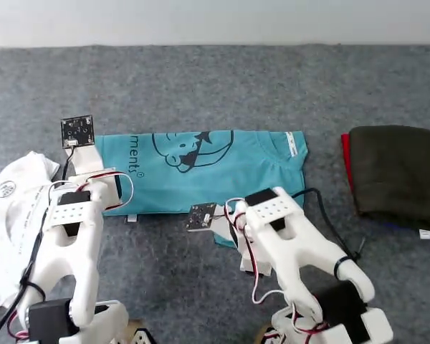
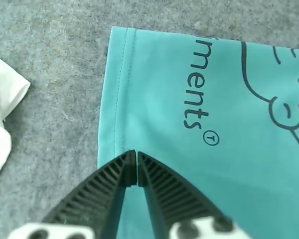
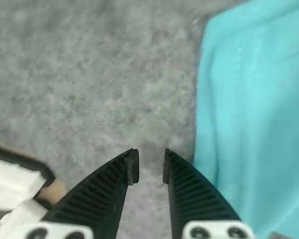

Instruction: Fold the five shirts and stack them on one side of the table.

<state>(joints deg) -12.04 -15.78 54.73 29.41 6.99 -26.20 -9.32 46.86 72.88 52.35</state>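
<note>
A teal shirt with a dark print lies as a long band across the middle of the grey table. In the left wrist view my left gripper is shut, its tips empty above the teal shirt just inside the stitched hem at its left end. My right gripper is slightly open over bare carpet, close beside the teal shirt's edge, with nothing between its fingers. In the high view the right arm sits at the shirt's near edge.
Crumpled white shirts are heaped at the table's left side, close to the left arm. A folded dark green shirt lies on a red one at the right. Grey carpet stretches behind the teal shirt.
</note>
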